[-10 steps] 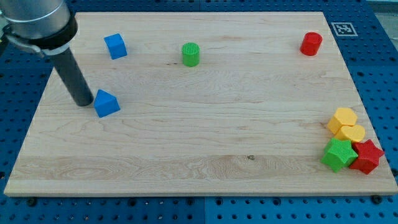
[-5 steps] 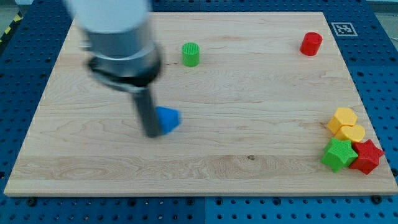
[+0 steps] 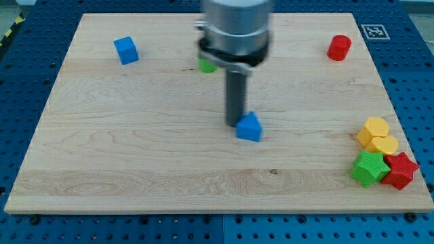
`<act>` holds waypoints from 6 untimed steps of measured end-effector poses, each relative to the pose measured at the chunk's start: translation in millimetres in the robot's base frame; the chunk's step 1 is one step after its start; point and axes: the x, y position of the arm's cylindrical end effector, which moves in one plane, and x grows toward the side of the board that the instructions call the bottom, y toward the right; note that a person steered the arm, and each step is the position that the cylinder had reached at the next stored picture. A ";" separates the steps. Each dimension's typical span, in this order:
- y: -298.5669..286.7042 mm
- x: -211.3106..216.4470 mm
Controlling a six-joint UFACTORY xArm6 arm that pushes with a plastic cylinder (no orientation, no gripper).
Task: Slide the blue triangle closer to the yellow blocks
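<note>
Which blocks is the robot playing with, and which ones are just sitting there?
In the job: blue triangle, my tip at its left edge, two yellow blocks.

Just sitting: blue cube, green cylinder partly hidden, red cylinder, green star, red star.

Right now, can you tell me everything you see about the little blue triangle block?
The small blue triangle block looks like smooth, solid-coloured plastic, with a three-cornered top and a flat base. It lies flat on the pale wooden board, near the middle and a bit toward the view's right. My tip is right against its left side, at the view's left of it. No other block touches it; the yellow blocks lie far off toward the view's right.
</note>
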 end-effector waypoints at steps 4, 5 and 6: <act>-43.0 32.2; -2.0 41.1; 60.8 41.1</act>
